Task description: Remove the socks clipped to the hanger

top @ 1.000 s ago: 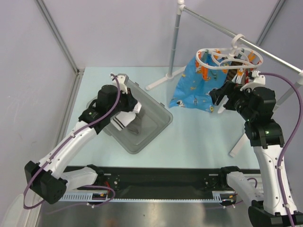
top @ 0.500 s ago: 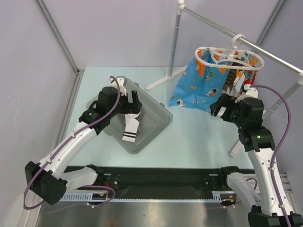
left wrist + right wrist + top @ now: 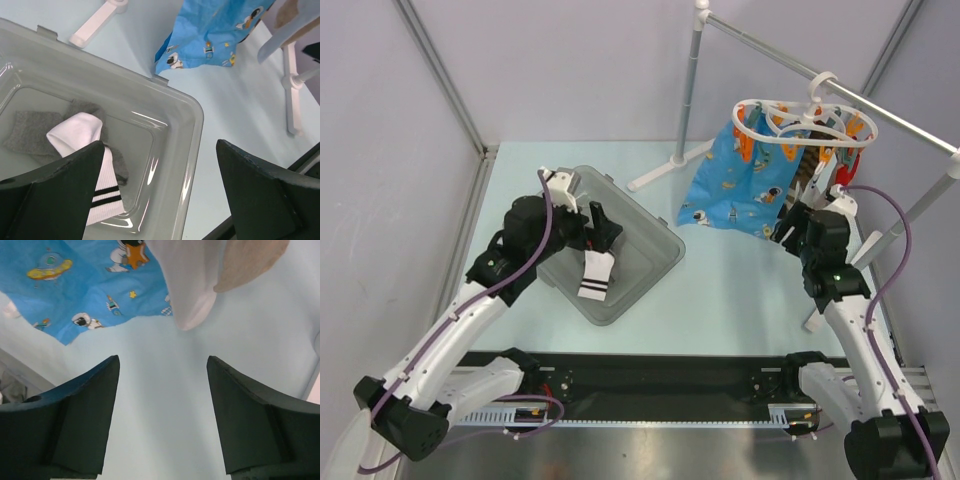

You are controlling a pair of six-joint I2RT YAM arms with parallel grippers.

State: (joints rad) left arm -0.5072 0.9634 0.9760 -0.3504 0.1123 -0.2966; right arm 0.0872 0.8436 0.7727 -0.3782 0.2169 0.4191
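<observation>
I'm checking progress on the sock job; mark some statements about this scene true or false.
1. A white sock with black stripes lies in the bin. True.
2. The left gripper is shut on a sock. False: it is open and empty above the bin.
3. The blue cloth hangs from the hanger. True.
4. The right gripper holds the blue cloth. False: its jaws are open and empty, below the hanging socks.
5. The hanger lies on the table. False: it hangs from the rail.
</observation>
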